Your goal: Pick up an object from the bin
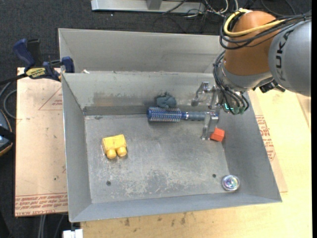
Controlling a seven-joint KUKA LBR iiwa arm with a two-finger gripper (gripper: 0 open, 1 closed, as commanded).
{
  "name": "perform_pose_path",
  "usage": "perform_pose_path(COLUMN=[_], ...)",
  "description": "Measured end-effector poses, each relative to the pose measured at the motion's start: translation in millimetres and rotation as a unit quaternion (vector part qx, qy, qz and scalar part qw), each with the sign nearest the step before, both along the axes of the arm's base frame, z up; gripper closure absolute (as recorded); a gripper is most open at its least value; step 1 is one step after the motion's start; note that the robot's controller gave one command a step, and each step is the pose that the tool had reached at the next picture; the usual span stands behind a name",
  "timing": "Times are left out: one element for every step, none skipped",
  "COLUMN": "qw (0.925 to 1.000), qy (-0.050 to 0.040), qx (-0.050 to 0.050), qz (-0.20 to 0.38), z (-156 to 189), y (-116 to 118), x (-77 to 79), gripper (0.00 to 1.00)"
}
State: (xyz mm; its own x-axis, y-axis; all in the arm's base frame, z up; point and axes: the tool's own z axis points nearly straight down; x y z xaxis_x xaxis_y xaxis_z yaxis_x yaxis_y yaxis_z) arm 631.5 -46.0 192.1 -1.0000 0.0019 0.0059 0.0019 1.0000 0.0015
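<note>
We see a blue brush (168,115) lying flat at about 1 o'clock in the bin (148,53), along the back wall's foot. Its bristled head points to 9 o'clock and its dark handle to 3 o'clock, the end under the gripper (210,117).

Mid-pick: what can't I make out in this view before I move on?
Camera view:
End of the brush handle: hidden behind the gripper.
Left edge of the orange block: covered by the gripper, so I cannot tell whether they touch.
What the dark lump behind the brush is: too small and crumpled to tell.
What the shiny round thing in the near right corner is: too small to tell.
</note>
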Motion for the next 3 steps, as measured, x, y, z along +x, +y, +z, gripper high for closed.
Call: perform_pose_path(qw=[0.9994, 0.9995, 0.9923], qy=[-0.0064, -0.0051, -0.0046], qx=[0.000, 0.000, 0.000], qz=[-0.034, -0.032, -0.124], z=[-88.4, -78.1, -56.8], y=[50.8, 56.5, 49.3], x=[19.6, 17.4, 7.9], gripper=[0.00, 0.00, 0.00])
